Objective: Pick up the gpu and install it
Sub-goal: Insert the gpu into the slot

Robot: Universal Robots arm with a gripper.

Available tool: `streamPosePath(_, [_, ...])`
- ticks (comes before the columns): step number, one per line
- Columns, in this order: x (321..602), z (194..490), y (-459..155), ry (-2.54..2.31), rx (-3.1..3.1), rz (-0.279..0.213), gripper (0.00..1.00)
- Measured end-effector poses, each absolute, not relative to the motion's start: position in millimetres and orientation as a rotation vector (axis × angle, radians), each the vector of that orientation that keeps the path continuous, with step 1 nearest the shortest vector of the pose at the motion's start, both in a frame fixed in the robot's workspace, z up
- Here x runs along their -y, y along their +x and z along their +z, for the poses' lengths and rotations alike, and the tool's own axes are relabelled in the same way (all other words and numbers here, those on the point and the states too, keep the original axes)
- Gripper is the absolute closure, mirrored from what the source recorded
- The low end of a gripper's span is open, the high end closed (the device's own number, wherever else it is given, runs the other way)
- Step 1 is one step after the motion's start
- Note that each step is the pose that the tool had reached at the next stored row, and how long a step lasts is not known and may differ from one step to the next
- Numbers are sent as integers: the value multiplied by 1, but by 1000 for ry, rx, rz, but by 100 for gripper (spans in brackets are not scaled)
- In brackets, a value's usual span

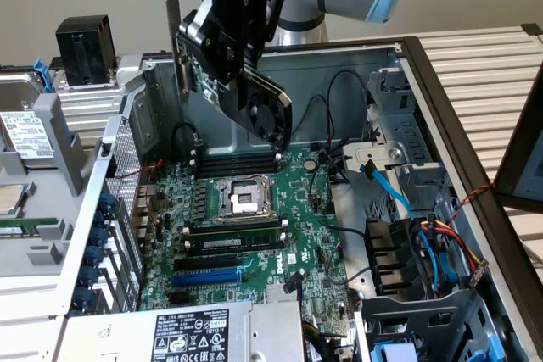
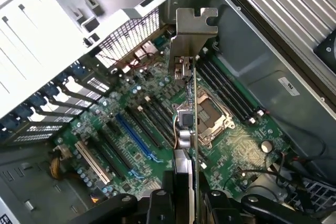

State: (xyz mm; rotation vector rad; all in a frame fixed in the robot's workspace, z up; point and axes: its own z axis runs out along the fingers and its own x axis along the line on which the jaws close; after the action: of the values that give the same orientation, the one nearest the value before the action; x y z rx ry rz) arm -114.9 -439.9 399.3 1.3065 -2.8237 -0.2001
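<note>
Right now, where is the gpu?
The gpu hangs tilted in the air, held by the gripper above the CPU socket, in the upper middle of the exterior view.

Exterior view high and oblique over open case (image 1: 318, 64), wrist view looking down closer, both share motherboard (image 1: 299, 209).

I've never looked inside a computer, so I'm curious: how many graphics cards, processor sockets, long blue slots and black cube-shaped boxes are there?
Green graphics card with black fan shroud and metal bracket: 1
Square silver metal processor socket: 1
Long blue plastic expansion slot: 1
Black cube-shaped box: 1
Total: 4
</note>
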Motion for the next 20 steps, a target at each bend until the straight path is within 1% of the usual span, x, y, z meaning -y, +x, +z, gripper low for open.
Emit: streamPosePath(20, [440,398,-115,1843,2506,-175,73])
